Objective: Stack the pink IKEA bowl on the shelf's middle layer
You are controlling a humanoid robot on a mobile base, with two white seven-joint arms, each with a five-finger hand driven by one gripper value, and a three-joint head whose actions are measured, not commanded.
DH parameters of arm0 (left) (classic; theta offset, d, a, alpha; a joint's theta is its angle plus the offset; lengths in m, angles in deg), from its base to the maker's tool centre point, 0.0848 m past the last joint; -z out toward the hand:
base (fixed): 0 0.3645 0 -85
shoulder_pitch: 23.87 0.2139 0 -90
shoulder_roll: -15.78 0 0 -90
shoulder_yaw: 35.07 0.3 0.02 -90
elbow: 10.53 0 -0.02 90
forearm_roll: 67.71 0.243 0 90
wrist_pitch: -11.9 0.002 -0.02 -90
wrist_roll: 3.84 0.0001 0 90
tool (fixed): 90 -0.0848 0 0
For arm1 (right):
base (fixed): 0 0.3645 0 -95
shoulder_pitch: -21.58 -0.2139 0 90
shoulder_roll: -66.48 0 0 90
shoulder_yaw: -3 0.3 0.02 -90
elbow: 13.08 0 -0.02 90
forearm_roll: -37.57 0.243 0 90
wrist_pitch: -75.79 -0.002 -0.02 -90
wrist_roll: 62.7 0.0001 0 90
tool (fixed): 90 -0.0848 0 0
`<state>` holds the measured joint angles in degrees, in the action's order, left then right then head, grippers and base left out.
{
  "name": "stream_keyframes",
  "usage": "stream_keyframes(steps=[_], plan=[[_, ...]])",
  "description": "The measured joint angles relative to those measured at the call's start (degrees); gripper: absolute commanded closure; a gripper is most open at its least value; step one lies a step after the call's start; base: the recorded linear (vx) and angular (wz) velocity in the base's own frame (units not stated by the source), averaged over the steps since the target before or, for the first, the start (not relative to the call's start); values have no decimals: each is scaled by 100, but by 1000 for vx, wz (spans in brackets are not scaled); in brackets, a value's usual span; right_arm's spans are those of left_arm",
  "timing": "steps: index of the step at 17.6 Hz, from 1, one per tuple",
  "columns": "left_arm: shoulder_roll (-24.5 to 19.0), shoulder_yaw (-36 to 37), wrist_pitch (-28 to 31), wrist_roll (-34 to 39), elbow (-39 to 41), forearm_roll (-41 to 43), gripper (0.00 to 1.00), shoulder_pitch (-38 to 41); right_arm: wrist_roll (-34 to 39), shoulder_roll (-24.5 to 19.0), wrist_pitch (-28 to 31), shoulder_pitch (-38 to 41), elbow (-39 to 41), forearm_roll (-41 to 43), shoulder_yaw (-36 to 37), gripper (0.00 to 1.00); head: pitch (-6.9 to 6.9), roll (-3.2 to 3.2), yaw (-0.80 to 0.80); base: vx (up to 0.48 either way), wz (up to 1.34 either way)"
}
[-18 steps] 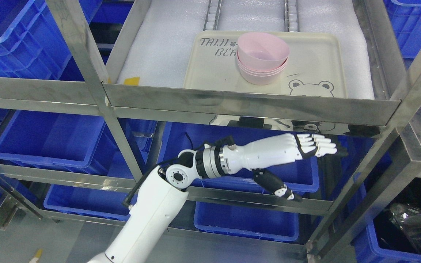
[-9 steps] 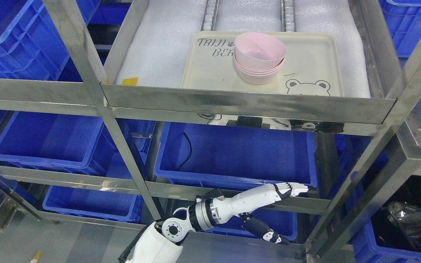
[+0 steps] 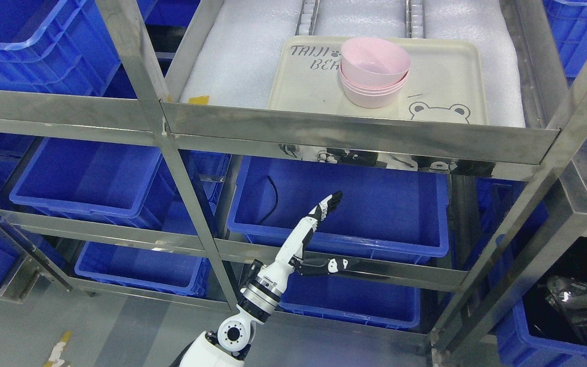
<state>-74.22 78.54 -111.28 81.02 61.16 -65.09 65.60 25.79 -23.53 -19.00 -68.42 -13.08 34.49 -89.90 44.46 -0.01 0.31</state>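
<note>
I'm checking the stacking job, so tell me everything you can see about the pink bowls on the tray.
The pink bowls form one nested stack, about four by the visible rims, of smooth matte plastic. The stack stands upright, open side up, and the top bowl is empty. It rests on the cream tray with the bear drawing, right of the tray's lettering. No hand touches it.

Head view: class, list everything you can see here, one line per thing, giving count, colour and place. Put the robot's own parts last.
Bowls: at least three, pink, nested on the tray.
Tray: one, cream with bear print, on the shelf's white padding.
Shelf: one, steel, spanning the picture.
Bins: several, blue, on lower levels and at both sides.
Cable: one, black, in the centre bin.
Bag: one, clear over something dark, lower right.
Left hand: one, white and black, open, below the tray level, holding nothing.
</note>
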Motion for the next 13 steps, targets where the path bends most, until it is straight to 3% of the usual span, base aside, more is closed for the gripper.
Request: stream_keyframes(steps=[13], plan=[[0,-422,581,325,-196,-220,0,49,0,0,0,0,0,0,0,0,0,0,0,-8,23]])
